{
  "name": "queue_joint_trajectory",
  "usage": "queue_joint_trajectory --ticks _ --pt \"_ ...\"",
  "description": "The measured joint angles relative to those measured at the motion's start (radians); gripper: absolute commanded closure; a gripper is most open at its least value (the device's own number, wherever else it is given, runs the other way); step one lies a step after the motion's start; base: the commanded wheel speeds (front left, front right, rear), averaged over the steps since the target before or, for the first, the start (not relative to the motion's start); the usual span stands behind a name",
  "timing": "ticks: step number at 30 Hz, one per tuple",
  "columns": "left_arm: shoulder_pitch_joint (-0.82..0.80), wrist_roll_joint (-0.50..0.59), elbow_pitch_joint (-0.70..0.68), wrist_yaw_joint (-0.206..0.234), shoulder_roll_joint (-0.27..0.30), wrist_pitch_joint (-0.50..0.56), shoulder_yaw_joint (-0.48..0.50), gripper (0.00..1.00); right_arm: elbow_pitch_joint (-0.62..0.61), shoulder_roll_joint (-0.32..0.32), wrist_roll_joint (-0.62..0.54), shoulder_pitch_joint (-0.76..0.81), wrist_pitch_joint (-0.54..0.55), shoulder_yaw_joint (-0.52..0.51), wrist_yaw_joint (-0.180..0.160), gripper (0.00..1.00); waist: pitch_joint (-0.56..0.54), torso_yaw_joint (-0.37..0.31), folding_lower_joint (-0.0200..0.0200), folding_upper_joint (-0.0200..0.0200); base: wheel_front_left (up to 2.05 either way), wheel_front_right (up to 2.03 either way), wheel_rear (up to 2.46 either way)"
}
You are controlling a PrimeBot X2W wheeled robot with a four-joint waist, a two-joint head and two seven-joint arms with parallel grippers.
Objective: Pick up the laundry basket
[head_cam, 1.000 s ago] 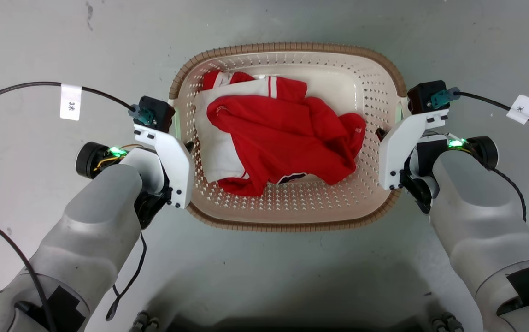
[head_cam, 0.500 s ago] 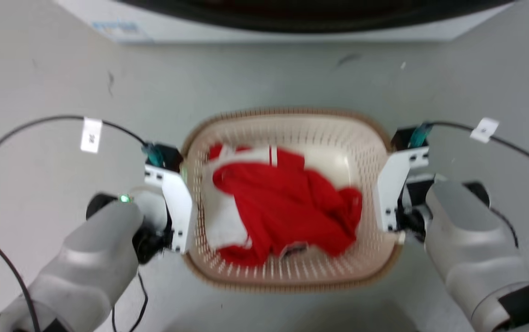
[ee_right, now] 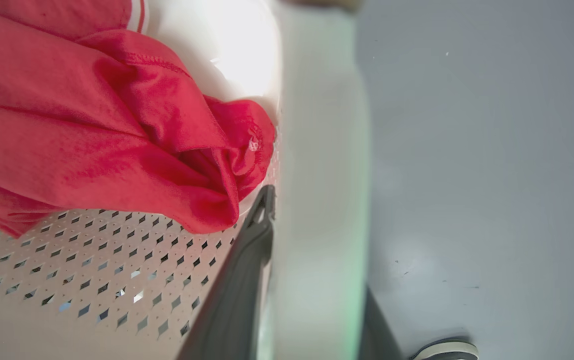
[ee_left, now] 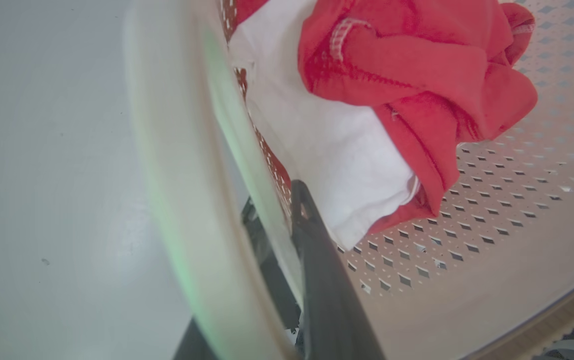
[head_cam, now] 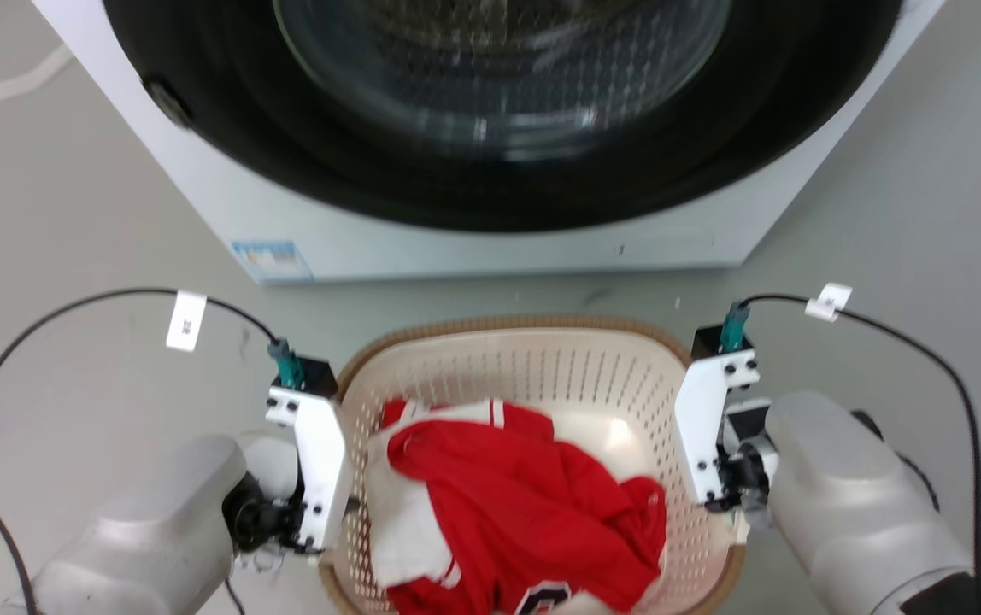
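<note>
We see the laundry basket (head_cam: 542, 359) before the washer (head_cam: 490, 239), holding a red garment (head_cam: 533, 504) over a white garment (head_cam: 401, 530). Our left claw (ee_left: 274, 197) and right claw (ee_right: 317, 245) each clamp a side wall.

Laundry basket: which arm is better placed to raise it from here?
Neither alone: left and right are matched. The left jaws straddle the left handle of the laundry basket, one finger inside, one outside; the right jaws do likewise on the right handle. Raise with both.

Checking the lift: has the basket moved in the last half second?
Yes: the basket has risen in both grippers, though the camera tilted too.
</note>
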Motion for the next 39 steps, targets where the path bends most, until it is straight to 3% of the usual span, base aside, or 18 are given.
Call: queue_joint_trajectory --ticks 17,26,39 --pt "0.079 -0.085 -0.038 0.001 0.038 0.147 -0.025 1.0 -0.076 -0.004 0.152 0.088 0.195 0.127 -0.006 1.0 -0.303 -0.026 -0.0001 0.0 0.0 0.0 0.0" --pt "0.086 -0.112 -0.023 0.001 0.032 0.201 -0.028 1.0 -0.087 -0.007 0.219 0.088 0.263 0.153 -0.007 1.0 -0.337 -0.022 0.0 0.0 0.0 0.0 0.0" --pt "0.075 -0.119 -0.019 0.001 0.027 0.233 -0.03 1.0 -0.071 -0.009 0.258 0.072 0.27 0.179 -0.007 1.0 -0.35 -0.019 0.0002 0.0 0.0 0.0 0.0"
